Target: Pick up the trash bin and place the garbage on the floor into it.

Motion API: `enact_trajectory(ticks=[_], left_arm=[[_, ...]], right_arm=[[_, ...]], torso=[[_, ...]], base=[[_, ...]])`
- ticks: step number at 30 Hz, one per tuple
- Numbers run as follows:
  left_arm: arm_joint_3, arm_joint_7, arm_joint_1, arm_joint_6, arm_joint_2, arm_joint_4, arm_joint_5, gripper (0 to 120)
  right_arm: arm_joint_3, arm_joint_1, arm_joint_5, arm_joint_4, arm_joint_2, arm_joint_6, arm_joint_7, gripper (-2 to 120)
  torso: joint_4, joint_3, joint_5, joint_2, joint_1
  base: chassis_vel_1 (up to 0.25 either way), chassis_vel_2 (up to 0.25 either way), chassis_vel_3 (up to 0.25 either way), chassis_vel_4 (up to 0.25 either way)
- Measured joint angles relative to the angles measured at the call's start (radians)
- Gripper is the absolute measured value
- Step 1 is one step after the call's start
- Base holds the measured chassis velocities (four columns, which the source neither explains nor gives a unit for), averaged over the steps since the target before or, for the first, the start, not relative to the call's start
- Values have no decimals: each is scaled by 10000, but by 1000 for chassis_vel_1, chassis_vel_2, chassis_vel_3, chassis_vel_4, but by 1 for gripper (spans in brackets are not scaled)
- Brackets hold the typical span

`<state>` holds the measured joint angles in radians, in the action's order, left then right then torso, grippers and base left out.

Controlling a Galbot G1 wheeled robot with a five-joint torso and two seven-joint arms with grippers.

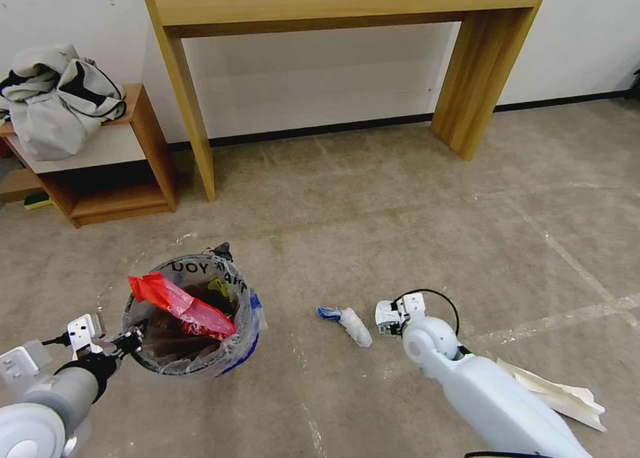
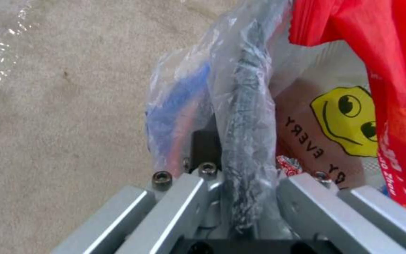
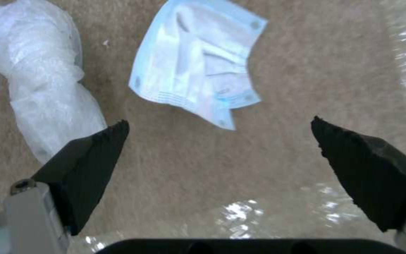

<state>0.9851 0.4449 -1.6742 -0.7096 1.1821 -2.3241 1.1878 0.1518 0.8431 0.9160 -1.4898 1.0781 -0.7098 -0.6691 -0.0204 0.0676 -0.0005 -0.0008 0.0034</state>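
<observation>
The trash bin (image 1: pixel 190 325) is held just above the floor at the left, lined with a clear bag with black letters. A red wrapper (image 1: pixel 177 301) lies across its mouth. My left gripper (image 1: pixel 132 342) is shut on the bin's near rim; the left wrist view shows the rim and bag (image 2: pixel 184 102) pinched in the gripper (image 2: pixel 226 141), beside a yellow face mark (image 2: pixel 349 123). My right gripper (image 1: pixel 387 317) hangs open low over the floor. Between its fingers (image 3: pixel 90 162) the floor shows, with a flat pale-blue piece of garbage (image 3: pixel 198 60) just ahead and a crumpled white plastic wad (image 3: pixel 43 81) beside one finger.
The white wad with a blue end (image 1: pixel 348 323) lies between the bin and my right gripper. A tan paper bag (image 1: pixel 560 395) lies partly under my right arm. A wooden table (image 1: pixel 193 111) and a low shelf with clothes (image 1: pixel 100 171) stand along the wall.
</observation>
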Motion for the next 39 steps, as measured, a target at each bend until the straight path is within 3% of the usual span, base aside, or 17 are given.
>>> enact_trajectory(ticks=[9,26,39], left_arm=[[2,0,-66,18,1,30,4,1],[-108,-34,-57,90,124,53,-123,1],[-84,-151,-306,137,276,-99,-323,1]], right_arm=[[235,-263,-1162,1234,932,798,884,94],[256,-661,-2143,2356,1083,1669,1641,87],[489,-1059,-2741,3640,1670,2299,1953,71]], torso=[[1,-1,2,-1,0],[1,-1,3,0,0],[0,-1,3,-1,0]], base=[[0,0,0,0],[0,0,0,0],[0,0,0,0]])
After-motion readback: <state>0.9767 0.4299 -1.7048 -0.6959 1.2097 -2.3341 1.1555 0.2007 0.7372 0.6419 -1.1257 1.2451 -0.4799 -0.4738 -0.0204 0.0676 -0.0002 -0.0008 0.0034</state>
